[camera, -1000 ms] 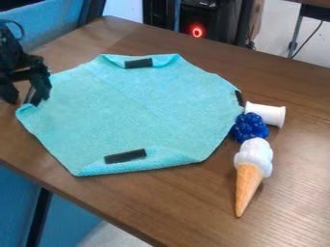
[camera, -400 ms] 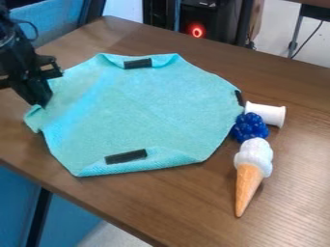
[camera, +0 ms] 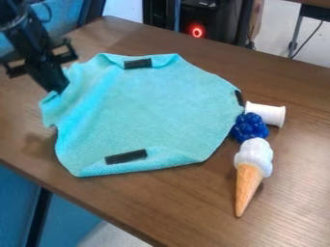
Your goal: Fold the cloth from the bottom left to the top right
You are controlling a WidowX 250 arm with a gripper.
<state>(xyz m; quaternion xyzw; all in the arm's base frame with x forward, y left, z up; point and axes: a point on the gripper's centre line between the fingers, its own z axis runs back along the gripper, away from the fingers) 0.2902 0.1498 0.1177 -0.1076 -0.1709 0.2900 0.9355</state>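
An office or computer lab: a brown wood-grain table (camera: 290, 164) beneath the black robot claw (camera: 59, 89), a blue fabric-like panel (camera: 64, 15) behind it and, beyond the claw to its right, a black computer case (camera: 219, 34) (its round light (camera: 197, 31) glows red).

No readable text, labels or numbers. Only candidate: small pale marking (camera: 206, 4) on the black, boxy case (camera: 219, 19) at the back, above its round, glowing red ring light (camera: 197, 31). Too small to make out.
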